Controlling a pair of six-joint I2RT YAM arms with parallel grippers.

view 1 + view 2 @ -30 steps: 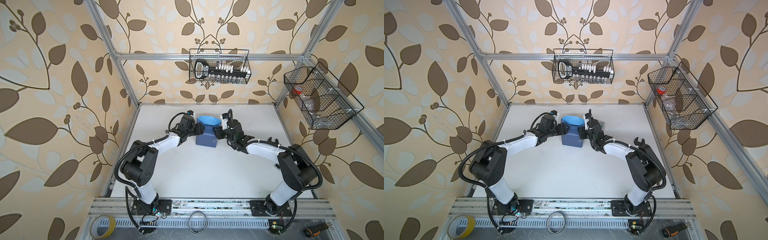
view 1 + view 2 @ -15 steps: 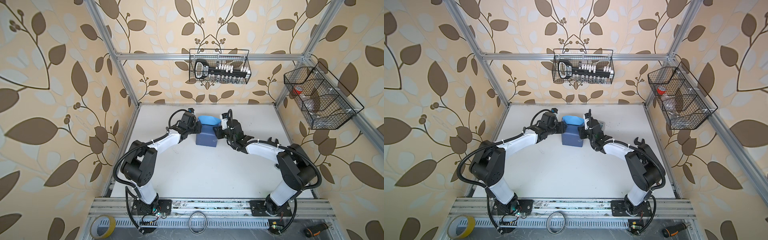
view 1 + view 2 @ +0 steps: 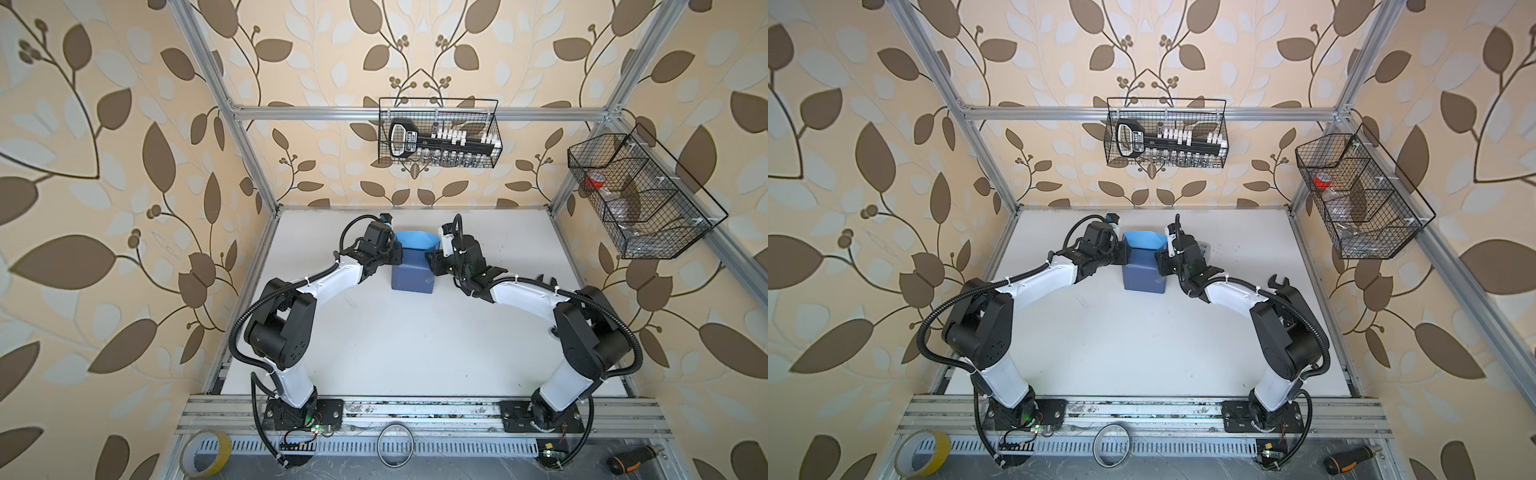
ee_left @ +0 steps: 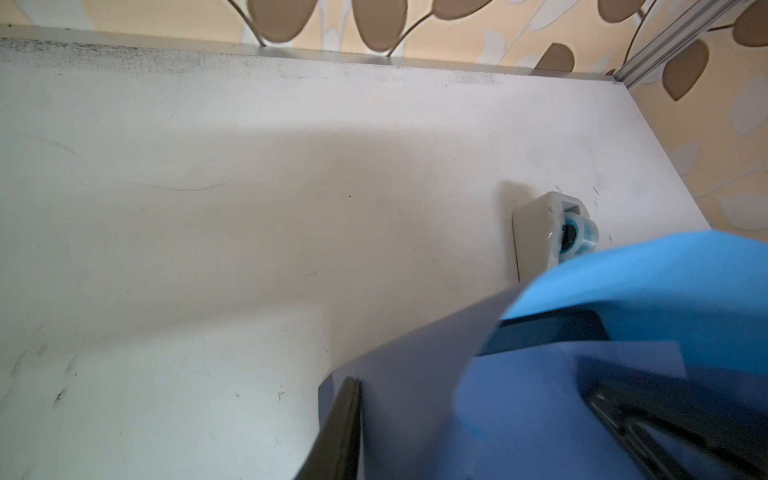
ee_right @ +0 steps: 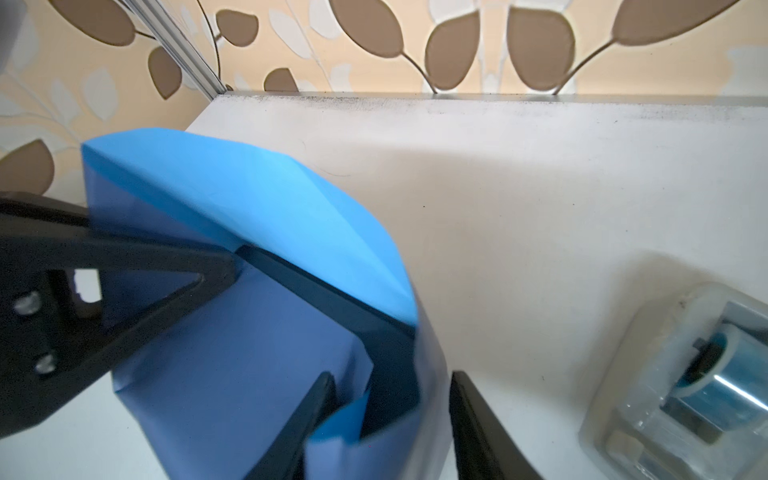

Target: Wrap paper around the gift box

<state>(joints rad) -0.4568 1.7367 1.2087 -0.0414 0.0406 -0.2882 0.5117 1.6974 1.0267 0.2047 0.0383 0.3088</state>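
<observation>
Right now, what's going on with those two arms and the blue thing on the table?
Two robot arms are wrapping the gift box in the paper. The slate-blue side covers most of the box, and a light-blue flap stands up at the far end. The left arm's fingers reach the parcel from one side. The right arm's fingers stand apart around a folded edge on the opposite side. A tape dispenser sits nearby.
</observation>
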